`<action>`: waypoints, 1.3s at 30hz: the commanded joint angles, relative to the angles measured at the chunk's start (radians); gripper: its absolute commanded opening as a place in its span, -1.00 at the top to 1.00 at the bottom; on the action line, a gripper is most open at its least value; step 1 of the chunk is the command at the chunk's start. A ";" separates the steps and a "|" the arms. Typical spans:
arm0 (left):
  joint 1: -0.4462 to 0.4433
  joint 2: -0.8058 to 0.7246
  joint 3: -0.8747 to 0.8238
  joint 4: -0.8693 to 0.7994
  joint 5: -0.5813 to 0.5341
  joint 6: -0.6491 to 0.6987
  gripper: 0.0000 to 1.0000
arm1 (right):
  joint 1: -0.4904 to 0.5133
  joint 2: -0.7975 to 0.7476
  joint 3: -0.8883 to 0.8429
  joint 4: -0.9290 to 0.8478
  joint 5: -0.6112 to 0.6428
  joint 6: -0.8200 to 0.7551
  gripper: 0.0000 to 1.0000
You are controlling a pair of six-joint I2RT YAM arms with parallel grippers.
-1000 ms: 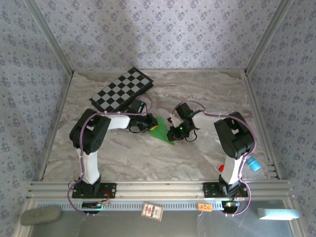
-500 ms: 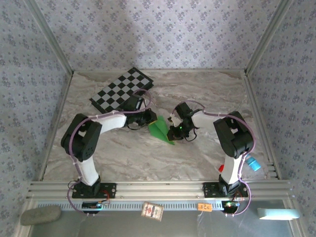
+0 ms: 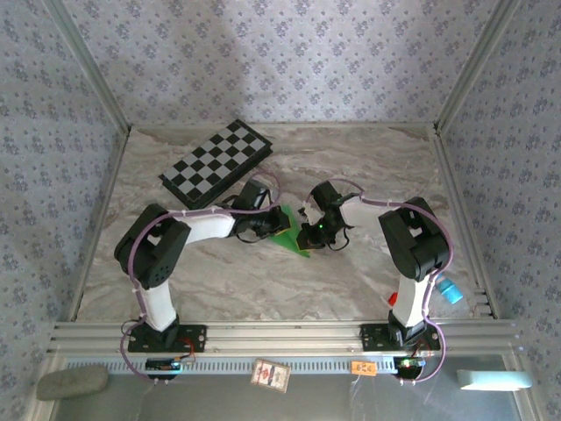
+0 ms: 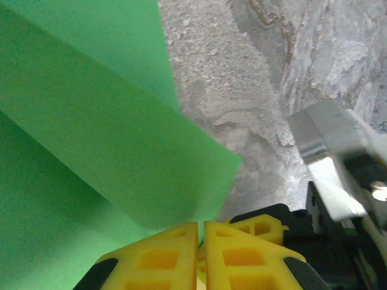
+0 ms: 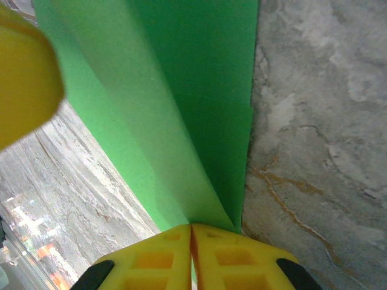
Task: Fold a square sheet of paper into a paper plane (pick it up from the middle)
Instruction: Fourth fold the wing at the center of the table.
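- Both arms bend inward, meeting mid-table.
- Left gripper (image 4: 201,226) moves empty over the paper plane (image 3: 290,232); right gripper clamps it.
- Plane's long axis runs far-left to near-right, with the tip near-right.

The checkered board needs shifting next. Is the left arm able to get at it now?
Probably yes: the left claw is empty, moving over the paper plane. The checkered board lies just beyond it, nothing between, so it likely could.
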 commanded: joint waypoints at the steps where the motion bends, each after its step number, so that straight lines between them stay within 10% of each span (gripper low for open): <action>1: -0.011 0.040 0.027 0.040 0.032 -0.013 0.79 | 0.008 0.067 -0.032 -0.105 0.118 0.011 0.76; 39: 0.019 0.154 0.018 -0.108 -0.074 -0.050 0.83 | -0.001 -0.046 -0.101 -0.161 0.015 -0.030 0.73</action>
